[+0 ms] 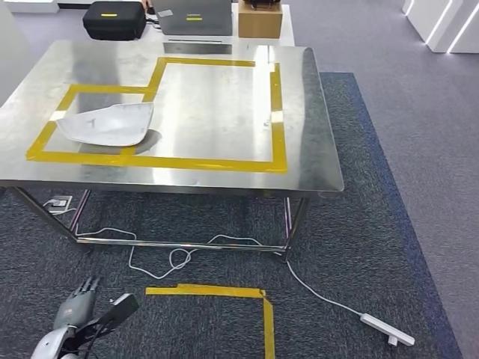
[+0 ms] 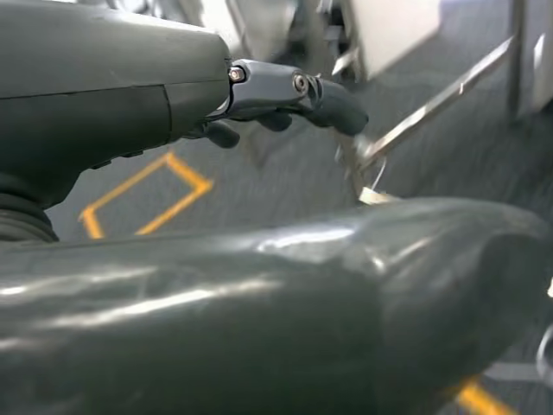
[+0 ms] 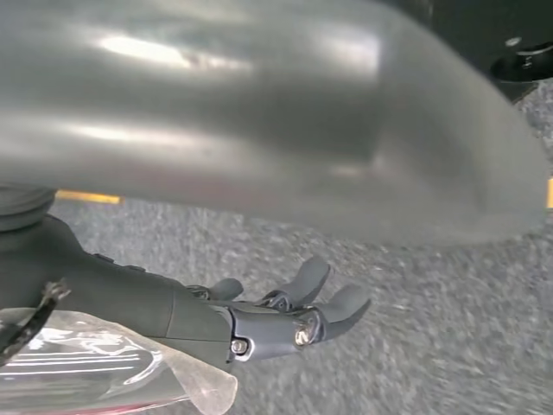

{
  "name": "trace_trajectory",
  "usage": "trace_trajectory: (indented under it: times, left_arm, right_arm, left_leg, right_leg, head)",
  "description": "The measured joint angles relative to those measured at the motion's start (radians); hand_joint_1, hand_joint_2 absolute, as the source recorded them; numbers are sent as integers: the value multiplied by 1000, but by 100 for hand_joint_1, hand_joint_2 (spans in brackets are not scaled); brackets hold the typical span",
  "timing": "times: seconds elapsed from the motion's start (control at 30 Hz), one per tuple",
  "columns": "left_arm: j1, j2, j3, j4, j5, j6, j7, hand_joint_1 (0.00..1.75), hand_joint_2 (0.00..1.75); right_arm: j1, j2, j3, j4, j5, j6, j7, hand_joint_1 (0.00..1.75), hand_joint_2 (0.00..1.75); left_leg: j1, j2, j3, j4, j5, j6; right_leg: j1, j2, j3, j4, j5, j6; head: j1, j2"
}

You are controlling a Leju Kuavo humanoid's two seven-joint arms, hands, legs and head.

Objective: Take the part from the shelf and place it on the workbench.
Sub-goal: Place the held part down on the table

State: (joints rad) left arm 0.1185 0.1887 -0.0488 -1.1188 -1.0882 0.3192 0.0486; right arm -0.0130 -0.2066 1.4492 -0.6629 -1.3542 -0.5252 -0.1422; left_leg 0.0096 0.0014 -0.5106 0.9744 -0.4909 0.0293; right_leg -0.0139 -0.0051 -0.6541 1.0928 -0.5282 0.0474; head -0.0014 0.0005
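The part (image 1: 110, 124), a pale shell-shaped moulding, lies flat on the steel workbench (image 1: 226, 168) in the left-centre of the head view, inside the smaller left bay of the yellow tape outline (image 1: 277, 120) marked on the top. Its position within the marked zone suggests the placement step is complete, and neither hand touches it. The left hand (image 1: 79, 299) hangs low at the lower left of the head view, over the carpet (image 1: 350, 247) and well apart from the bench; its fingers (image 2: 326, 99) are extended, loosely spread and hold nothing. The right hand (image 3: 287, 316) hangs over the carpet, its fingers apart, slightly curved and empty; a sheet of clear film (image 3: 98, 363) shows at the lower left of the right wrist view, beside the wrist, and whether it is attached to the arm cannot be told. Both arms appear to be in motion. Other items: a black case (image 1: 113, 19), a grey case (image 1: 194, 16) and a cardboard box (image 1: 260, 19) stand at the top of the head view, beyond the far edge of the bench. A white cable (image 1: 180, 258) loops on the floor under the frame and runs to a white power strip (image 1: 387, 329) at the lower right. A yellow floor marking (image 1: 226, 293) lies at the bottom centre. The cable and strip would be a trip hazard for stepping toward the bench's right side.
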Motion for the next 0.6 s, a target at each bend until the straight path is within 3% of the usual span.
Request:
trace_trajectory:
  times: [0.07, 0.1, 0.13, 0.17, 0.23, 0.3, 0.33, 0.4, 0.43, 0.5, 0.57, 0.6]
  left_arm:
    - [15, -22, 0, 37, 20, 1, -3, 0, 0]
    - [21, -33, 0, 57, 33, 1, -7, 0, 0]
    - [27, -45, 0, 80, 47, 0, -12, 0, 0]
    - [31, -56, 0, 102, 59, -1, -18, 0, 0]
    - [34, -79, 1, 150, 84, -3, -30, 0, 0]
    - [34, -100, 5, 199, 110, -7, -42, 0, 0]
    - [33, -110, 10, 225, 126, -11, -50, 0, 0]
    - [31, -128, 25, 283, 159, -19, -66, 0, 0]
    - [30, -138, 34, 311, 173, -23, -72, 0, 0]
    - [28, -153, 50, 366, 191, -28, -79, 0, 0]
    - [24, -165, 65, 416, 203, -31, -83, 0, 0]
    - [21, -169, 73, 440, 209, -32, -85, 0, 0]
  right_arm:
    - [2, -6, -10, -14, -2, -2, -5, 0, 0]
    - [2, -9, -15, -19, -3, -3, -8, 0, 0]
    - [4, -12, -21, -24, -5, -4, -10, 0, 0]
    - [5, -15, -27, -28, -6, -4, -13, 0, 0]
    - [8, -19, -40, -34, -7, -4, -18, 0, 0]
    - [8, -21, -55, -39, -6, 1, -24, 0, 0]
    - [8, -22, -62, -40, -6, 7, -27, 0, 0]
    - [12, -22, -78, -41, -5, 19, -30, 0, 0]
    - [15, -22, -85, -41, -4, 25, -31, 0, 0]
    - [20, -21, -100, -41, -2, 32, -31, 0, 0]
    - [25, -21, -114, -41, 1, 36, -31, 0, 0]
    - [27, -21, -120, -41, 3, 36, -31, 0, 0]
  left_leg:
    - [-6, 0, -29, 1, 22, 8]
    - [-9, 0, -44, 2, 33, 9]
    - [-13, 0, -58, 3, 43, 10]
    - [-17, -1, -71, 4, 53, 10]
    - [-23, -3, -94, 5, 73, 9]
    - [-27, -5, -106, 6, 92, 5]
    - [-27, -5, -109, 5, 101, 1]
    - [-26, -7, -113, 4, 113, -8]
    - [-25, -8, -117, 12, 98, -15]
    - [-19, -9, -135, 79, 13, -28]
    - [-10, -8, -159, 210, -88, -42]
    - [-6, -8, -163, 268, -107, -47]
  right_leg:
    - [1, 1, -31, 130, -89, 2]
    - [2, 1, -33, 174, -100, 1]
    - [4, 1, -19, 187, -87, -2]
    - [6, 2, 12, 165, -61, -7]
    - [14, 6, 122, 30, -19, -26]
    - [22, 11, 223, -115, -26, -38]
    - [25, 12, 243, -151, -34, -40]
    - [24, 8, 236, -166, -23, -45]
    - [21, 4, 228, -168, -14, -51]
    - [16, -2, 207, -171, 9, -63]
    - [15, -6, 180, -166, 29, -66]
    - [14, -8, 166, -161, 39, -64]
  head:
    - [2, 0]
    - [2, 0]
    - [2, 0]
    - [2, 0]
    - [1, 0]
    - [0, 0]
    - [1, 0]
    - [3, 0]
    - [3, 0]
    - [0, 0]
    - [-4, 0]
    - [-4, 0]
